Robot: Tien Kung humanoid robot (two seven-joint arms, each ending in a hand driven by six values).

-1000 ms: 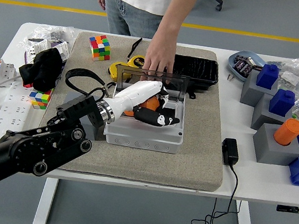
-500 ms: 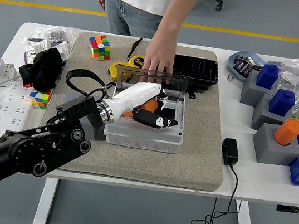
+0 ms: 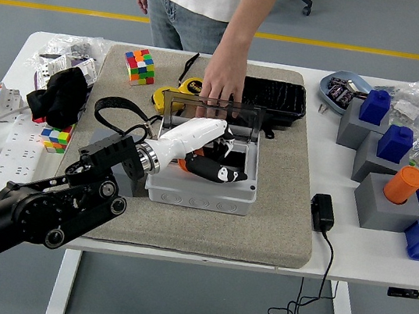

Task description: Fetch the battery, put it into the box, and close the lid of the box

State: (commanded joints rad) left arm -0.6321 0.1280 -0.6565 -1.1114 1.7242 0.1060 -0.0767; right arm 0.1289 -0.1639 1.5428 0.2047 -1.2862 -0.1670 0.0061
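Note:
An open light grey box (image 3: 201,192) stands on the beige mat (image 3: 280,215), its clear lid (image 3: 212,111) upright at the back. A person's hand (image 3: 222,86) rests on the lid's top edge and holds it up. My left hand (image 3: 217,158), white with black fingers, reaches down into the box from the left. Its fingers curl over an orange battery (image 3: 183,164), of which only a sliver shows under the palm. The right arm is out of view.
On the mat lie a Rubik's cube (image 3: 139,65), a yellow tape measure (image 3: 178,89) and a black tray (image 3: 275,96). A black adapter (image 3: 322,212) lies right of the box. Grey blocks with blue pieces and an orange cylinder (image 3: 404,184) stand far right; a power strip (image 3: 7,162) lies left.
My left hand has sunk lower into the box with the battery, so the orange is now mostly hidden. The person's hand stays on the lid.

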